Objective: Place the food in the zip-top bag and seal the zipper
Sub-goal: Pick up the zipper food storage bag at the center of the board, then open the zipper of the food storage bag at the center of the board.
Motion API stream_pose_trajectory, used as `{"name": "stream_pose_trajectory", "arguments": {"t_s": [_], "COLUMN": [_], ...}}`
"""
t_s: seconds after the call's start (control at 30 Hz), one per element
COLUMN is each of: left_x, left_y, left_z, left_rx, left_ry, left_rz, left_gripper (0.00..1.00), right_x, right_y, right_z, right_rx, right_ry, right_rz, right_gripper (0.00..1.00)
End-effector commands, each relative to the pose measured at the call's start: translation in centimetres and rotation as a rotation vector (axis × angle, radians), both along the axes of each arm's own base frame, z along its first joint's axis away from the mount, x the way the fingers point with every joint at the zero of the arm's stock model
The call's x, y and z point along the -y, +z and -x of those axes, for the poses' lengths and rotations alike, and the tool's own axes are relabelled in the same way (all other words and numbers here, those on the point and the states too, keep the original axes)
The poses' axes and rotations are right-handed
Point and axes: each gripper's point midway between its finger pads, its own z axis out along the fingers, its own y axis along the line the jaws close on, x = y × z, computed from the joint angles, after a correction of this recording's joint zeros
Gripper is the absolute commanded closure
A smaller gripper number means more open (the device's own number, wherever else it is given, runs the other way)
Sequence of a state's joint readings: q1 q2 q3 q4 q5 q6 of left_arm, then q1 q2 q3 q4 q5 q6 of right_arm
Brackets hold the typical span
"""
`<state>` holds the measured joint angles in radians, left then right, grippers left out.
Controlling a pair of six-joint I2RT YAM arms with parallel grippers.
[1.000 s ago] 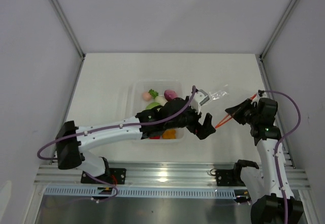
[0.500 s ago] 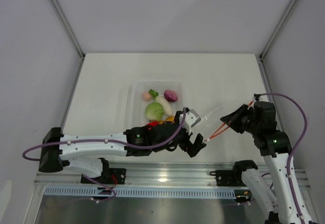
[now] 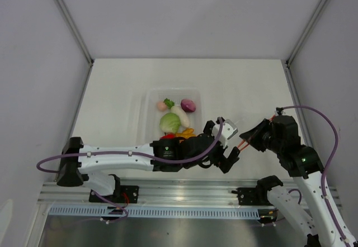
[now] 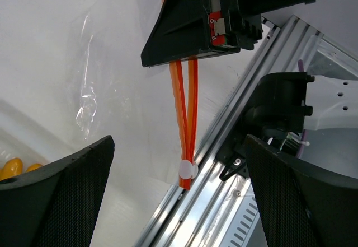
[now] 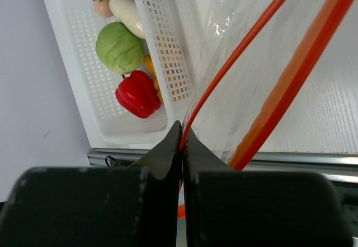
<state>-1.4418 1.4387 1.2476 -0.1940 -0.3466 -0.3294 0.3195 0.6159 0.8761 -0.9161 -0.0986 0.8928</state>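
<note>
The zip-top bag (image 3: 239,136) hangs from my right gripper (image 3: 253,135), which is shut on one orange-red strip of the zipper (image 5: 246,45); the other strip (image 5: 291,84) bows away, so the mouth gapes. In the left wrist view the zipper (image 4: 184,107) hangs down from the right gripper, with a white slider (image 4: 187,169) at its low end. My left gripper (image 3: 228,156) is wide open, its fingers either side of that strip without touching it. The food lies in the tray (image 3: 146,112): cabbage (image 3: 170,122), radish (image 3: 180,114), onion (image 3: 188,105), red pepper (image 5: 138,94).
The aluminium rail (image 3: 184,191) along the table's near edge runs just below both grippers. The tray's perforated wall (image 5: 168,62) stands just left of the bag. The two arms are close together at the front right of the table.
My right gripper has drawn the bag back toward the near edge. My left gripper swung from beside the tray down to the near edge, then right, up to the hanging zipper.
</note>
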Motion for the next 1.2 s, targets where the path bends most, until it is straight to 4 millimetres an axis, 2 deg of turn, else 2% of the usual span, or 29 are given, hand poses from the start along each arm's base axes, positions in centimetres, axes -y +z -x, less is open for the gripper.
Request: {"name": "stream_pose_trajectory", "arguments": {"t_s": [0.0,0.27,0.47,0.73,0.93,1.17], "left_x": [0.5,0.8,1.2,1.7,1.6,1.2], "left_y": [0.8,-0.3,-0.4,0.6,1.3,0.6], "left_z": [-0.7,-2.1,-2.4,-1.7,-1.9,-2.5], "left_rx": [0.025,0.068,0.052,0.038,0.032,-0.005], "left_ry": [0.039,0.1,0.087,0.033,0.034,0.047], "left_rz": [-0.013,-0.052,-0.039,-0.006,0.009,0.031], "left_gripper": [0.01,0.02,0.15,0.16,0.16,0.19], "right_x": [0.1,-0.1,-0.2,-0.3,-0.4,-0.3], "right_y": [1.3,2.5,2.6,1.8,1.6,1.6], "right_z": [-0.2,0.5,0.8,0.8,0.9,1.0], "right_rx": [0.034,0.065,0.064,0.047,0.047,0.043], "right_ry": [-0.026,-0.01,0.004,0.015,0.022,0.02], "right_rz": [-0.014,-0.044,-0.04,-0.028,-0.028,-0.029], "right_gripper": [1.0,1.0,1.0,1.0,1.0,1.0]}}
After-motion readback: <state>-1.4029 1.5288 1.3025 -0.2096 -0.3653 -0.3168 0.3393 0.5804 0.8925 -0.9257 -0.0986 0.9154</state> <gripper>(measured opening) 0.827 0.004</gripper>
